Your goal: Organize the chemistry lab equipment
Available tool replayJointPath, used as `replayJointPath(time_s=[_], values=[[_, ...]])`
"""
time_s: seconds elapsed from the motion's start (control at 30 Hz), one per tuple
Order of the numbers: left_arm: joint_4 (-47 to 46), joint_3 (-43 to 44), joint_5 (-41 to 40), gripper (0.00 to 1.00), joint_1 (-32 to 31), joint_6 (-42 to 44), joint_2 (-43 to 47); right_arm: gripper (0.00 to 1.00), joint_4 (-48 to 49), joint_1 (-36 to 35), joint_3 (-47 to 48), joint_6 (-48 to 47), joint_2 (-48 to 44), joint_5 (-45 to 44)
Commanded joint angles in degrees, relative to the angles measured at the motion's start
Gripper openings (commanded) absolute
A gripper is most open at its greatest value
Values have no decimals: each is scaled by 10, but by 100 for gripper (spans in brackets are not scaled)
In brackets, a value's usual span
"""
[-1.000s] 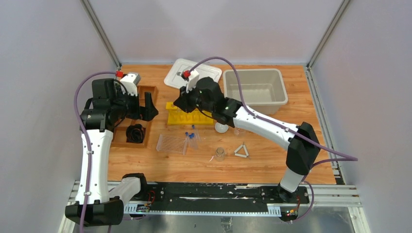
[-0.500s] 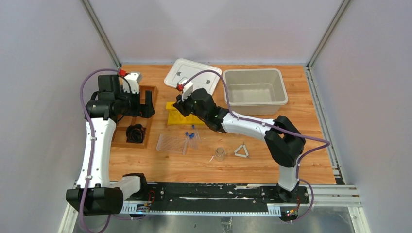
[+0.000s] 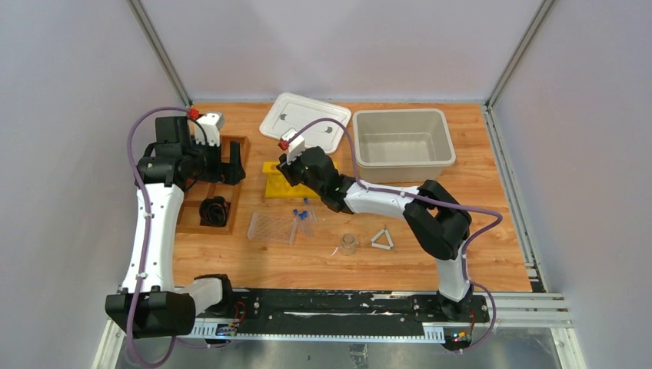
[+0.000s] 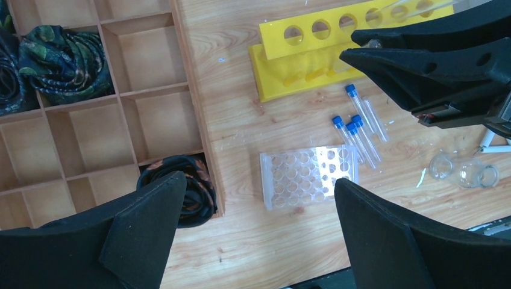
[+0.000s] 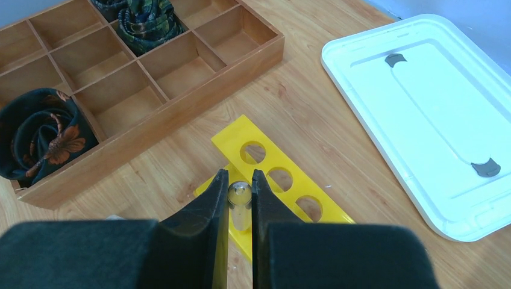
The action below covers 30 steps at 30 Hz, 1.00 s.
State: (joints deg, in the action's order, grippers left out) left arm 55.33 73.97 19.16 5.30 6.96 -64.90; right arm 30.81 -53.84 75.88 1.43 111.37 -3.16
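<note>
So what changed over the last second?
The right fingers, shut on a tube, eased nearer and slightly left over the yellow rack, elbow folding in. The left fingers, open, barely shifted. The blue-capped tubes, clear rack, beaker and triangle stayed put.

Blue-capped tubes (image 4: 360, 133) flat beside clear rack (image 4: 307, 177)

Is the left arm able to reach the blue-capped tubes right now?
Probably yes. The left tool is open, the blue-capped tubes lie uncovered beside the clear rack, and the right tool is over the yellow rack.
</note>
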Motion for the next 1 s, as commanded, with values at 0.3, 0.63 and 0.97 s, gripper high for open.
replayJointPath(time_s=[0.3,0.63,0.97], values=[[-15,-10,17,100,6,0,-3,0,10,7,-6,6,18,23],[-16,-8,22,100,6,-5,-1,0,-6,6,-6,5,20,43],[-16,-9,20,100,5,-4,1,0,-9,7,-7,-8,39,41]])
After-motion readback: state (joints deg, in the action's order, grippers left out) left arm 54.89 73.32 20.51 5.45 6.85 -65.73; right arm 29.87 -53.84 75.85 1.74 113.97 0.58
